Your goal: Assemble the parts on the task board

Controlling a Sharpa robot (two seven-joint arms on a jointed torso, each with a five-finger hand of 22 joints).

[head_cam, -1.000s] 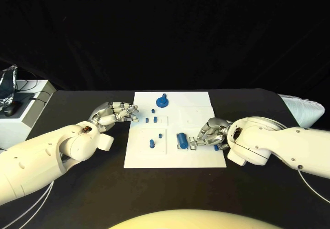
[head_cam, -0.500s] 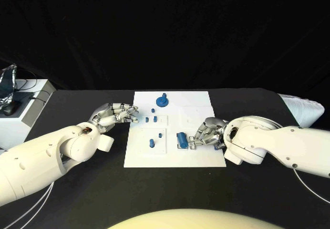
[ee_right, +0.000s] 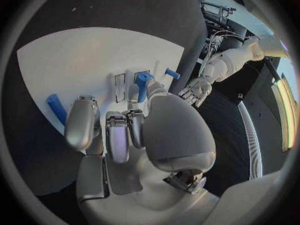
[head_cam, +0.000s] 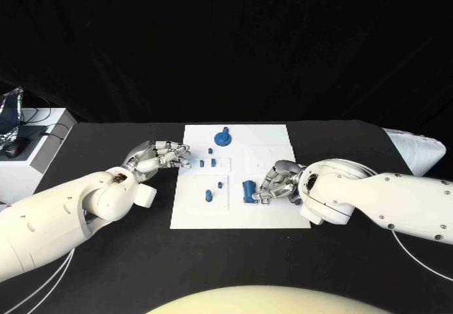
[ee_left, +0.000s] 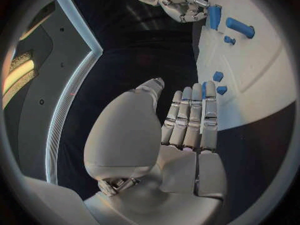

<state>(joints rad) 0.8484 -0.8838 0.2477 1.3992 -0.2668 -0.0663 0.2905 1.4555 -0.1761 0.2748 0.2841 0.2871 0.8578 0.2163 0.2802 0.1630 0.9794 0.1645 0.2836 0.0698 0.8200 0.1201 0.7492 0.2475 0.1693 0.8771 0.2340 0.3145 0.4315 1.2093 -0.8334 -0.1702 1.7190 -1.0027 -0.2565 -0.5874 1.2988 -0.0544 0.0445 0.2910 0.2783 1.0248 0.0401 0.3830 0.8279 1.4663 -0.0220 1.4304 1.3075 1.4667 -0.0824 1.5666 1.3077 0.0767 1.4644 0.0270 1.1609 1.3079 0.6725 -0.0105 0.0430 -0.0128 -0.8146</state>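
The board (head_cam: 241, 216) lies mid-worktop (head_cam: 113, 261) with blue parts (head_cam: 209, 195) spread on it. Your right hand (head_cam: 280, 183) sits at the board's right side, fingers (ee_right: 84, 122) curled around an upright blue peg (head_cam: 249, 191); whether it is truly gripped, you cannot tell. Your left hand (head_cam: 160, 157) hovers at the board's left edge, fingers (ee_left: 194, 117) together and empty.
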